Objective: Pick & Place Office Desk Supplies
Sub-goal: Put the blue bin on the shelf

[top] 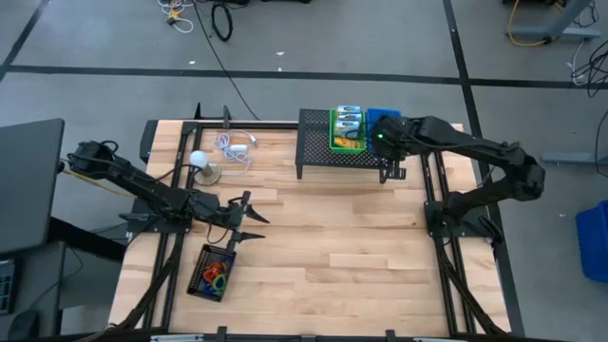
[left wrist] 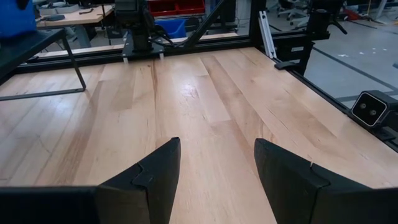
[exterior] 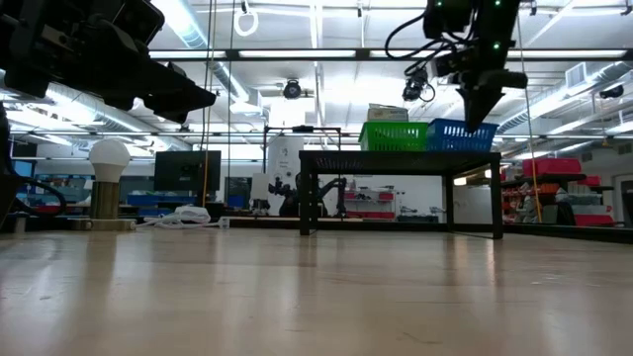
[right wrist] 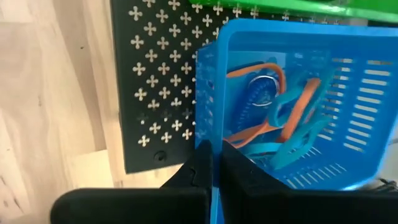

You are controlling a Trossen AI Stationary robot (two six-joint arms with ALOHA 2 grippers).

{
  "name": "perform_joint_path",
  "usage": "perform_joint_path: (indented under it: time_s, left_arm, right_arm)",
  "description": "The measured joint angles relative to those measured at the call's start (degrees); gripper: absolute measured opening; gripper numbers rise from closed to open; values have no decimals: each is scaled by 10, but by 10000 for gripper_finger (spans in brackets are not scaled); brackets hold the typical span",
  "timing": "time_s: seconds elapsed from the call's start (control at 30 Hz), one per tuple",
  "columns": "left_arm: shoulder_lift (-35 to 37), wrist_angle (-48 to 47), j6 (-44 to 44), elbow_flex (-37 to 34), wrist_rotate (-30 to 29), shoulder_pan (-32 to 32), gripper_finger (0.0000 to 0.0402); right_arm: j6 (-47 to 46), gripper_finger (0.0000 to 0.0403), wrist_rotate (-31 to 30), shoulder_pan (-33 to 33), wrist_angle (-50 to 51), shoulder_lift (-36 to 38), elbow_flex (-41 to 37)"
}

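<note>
On a black perforated shelf (top: pixel 318 157) at the far side stand a green basket (top: pixel 334 141) with mostly blue-and-white packs and one yellow pack and a blue basket (right wrist: pixel 367 99). Orange and blue loops (right wrist: pixel 273 106) lie in the blue basket. My right gripper (right wrist: pixel 216 163) is shut, points down and hangs over that basket's near corner (right wrist: pixel 208 53); the basket's rim shows between its fingers. More coloured loops (top: pixel 218 278) lie in a black tray (top: pixel 201 261) at the near left. Beside that tray my left gripper (top: pixel 249 220) stands open above bare table and holds nothing. My right gripper has its shut fingertips (right wrist: pixel 202 163) at the rim of the blue basket's corner.
A white ball on a stand (top: pixel 198 161) and a white coiled cable (top: pixel 237 147) lie at the far left. The middle and near right of the wooden table (top: pixel 361 256) are free. Black frame rails (top: pixel 446 275) run along both sides.
</note>
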State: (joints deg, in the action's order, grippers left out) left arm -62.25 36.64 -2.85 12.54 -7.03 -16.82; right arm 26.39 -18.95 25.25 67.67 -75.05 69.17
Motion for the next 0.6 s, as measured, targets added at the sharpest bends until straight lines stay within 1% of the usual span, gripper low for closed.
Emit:
perform_joint_path:
  time_s: [0.17,0.37,0.53,0.6]
  left_arm:
    - [0,0,0,0,0,0,213]
    - [0,-1,0,0,0,0,213]
    - [0,-1,0,0,0,0,213]
    - [0,-1,0,0,0,0,213]
  right_arm:
    - [1,8,-3,-1,-1,-19,8]
    - [2,8,5,-7,2,-19,8]
    - [-3,8,5,-16,16,-19,9]
    - [-15,8,-7,-17,34,-19,17]
